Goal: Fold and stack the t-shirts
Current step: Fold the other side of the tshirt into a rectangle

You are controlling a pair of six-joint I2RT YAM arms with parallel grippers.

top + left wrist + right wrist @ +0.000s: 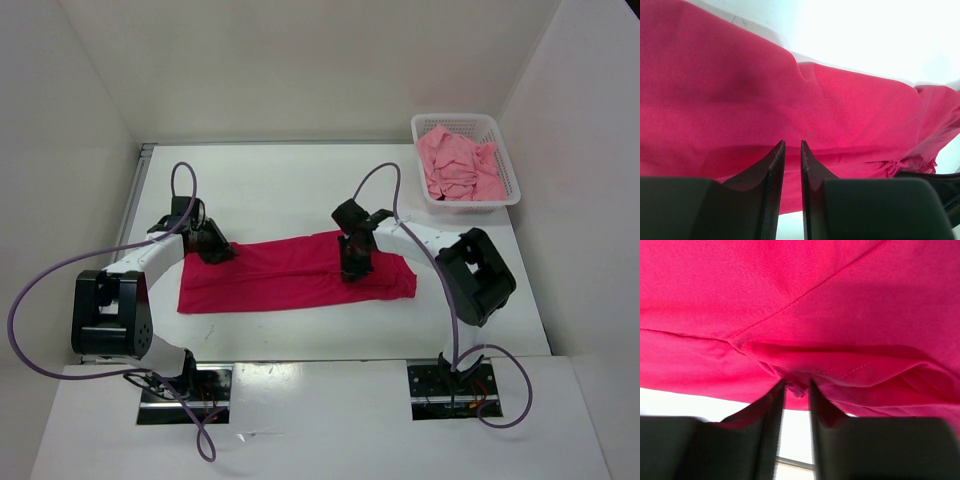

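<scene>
A bright crimson t-shirt (280, 275) lies spread in a wide band across the middle of the table. My left gripper (218, 252) sits at the shirt's far left corner. In the left wrist view its jaws (791, 144) stand close together, with the crimson cloth (840, 100) beyond their tips. My right gripper (355, 268) is down on the shirt right of centre. In the right wrist view a small pucker of the crimson cloth (790, 290) lies between its parted fingertips (796, 382). A crumpled light pink t-shirt (460, 165) lies in the basket.
The white mesh basket (455, 119) stands at the table's far right corner. White walls close in the table at the back and on both sides. Purple cables loop from both arms over the near edge.
</scene>
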